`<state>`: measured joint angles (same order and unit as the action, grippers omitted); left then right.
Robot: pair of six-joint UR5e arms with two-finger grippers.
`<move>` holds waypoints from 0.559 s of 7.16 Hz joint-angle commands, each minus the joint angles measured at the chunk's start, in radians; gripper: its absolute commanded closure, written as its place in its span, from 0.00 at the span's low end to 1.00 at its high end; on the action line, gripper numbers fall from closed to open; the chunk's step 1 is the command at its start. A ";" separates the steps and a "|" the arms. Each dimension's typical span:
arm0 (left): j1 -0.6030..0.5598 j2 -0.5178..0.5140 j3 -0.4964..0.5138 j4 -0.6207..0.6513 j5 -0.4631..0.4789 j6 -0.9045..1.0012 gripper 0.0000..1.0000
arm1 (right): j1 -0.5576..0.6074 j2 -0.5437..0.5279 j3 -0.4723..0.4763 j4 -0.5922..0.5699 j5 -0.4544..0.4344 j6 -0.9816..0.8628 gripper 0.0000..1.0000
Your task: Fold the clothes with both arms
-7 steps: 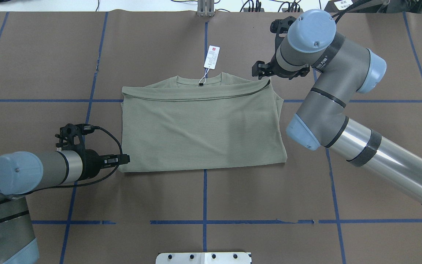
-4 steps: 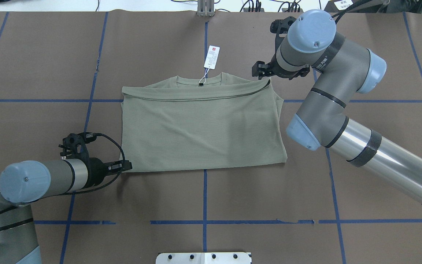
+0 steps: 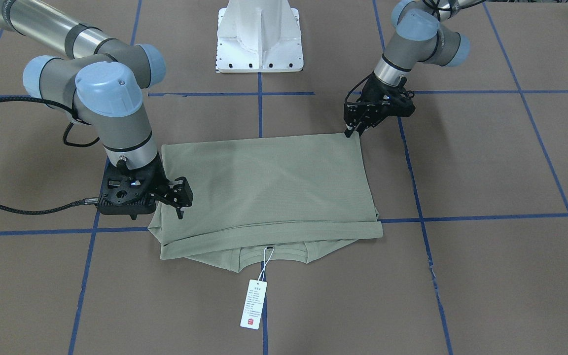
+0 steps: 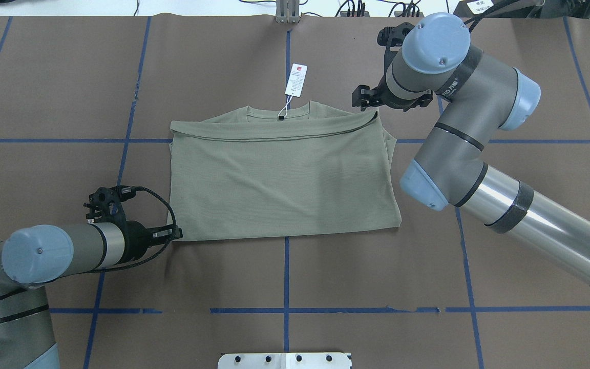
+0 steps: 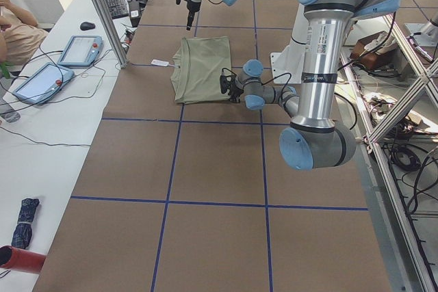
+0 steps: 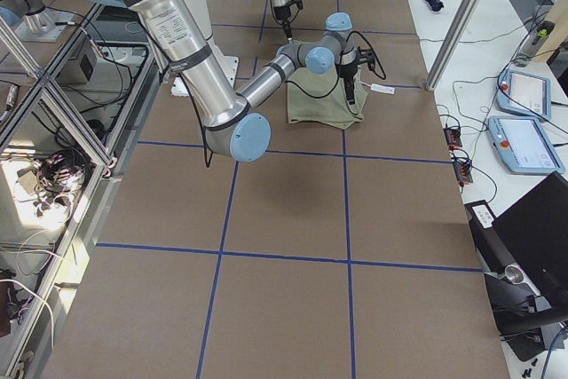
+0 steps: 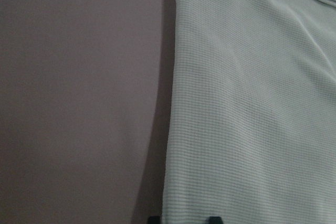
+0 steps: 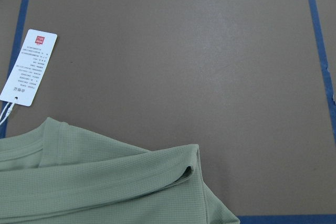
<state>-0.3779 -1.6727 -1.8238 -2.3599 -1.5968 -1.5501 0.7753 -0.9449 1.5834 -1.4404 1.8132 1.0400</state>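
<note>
The green shirt lies folded into a flat rectangle in the middle of the table, collar on the far side (its white tag rests on the bare table just beyond). The left tool sits low at the shirt's near left corner, tips apart with the cloth's edge between them; whether they touch the cloth is hard to tell. The right tool, fingers apart, hangs over the far right corner.
</note>
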 commanded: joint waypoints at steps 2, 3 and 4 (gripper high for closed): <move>-0.010 0.014 -0.037 0.002 -0.015 0.021 1.00 | 0.001 0.000 0.000 0.000 0.000 0.000 0.00; -0.022 0.040 -0.060 0.005 -0.017 0.130 1.00 | -0.001 0.000 0.000 0.000 0.000 0.000 0.00; -0.117 0.041 -0.030 0.007 -0.018 0.265 1.00 | -0.001 0.000 0.000 0.000 -0.002 0.000 0.00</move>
<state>-0.4166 -1.6418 -1.8666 -2.3554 -1.6116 -1.4256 0.7751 -0.9447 1.5832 -1.4404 1.8128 1.0400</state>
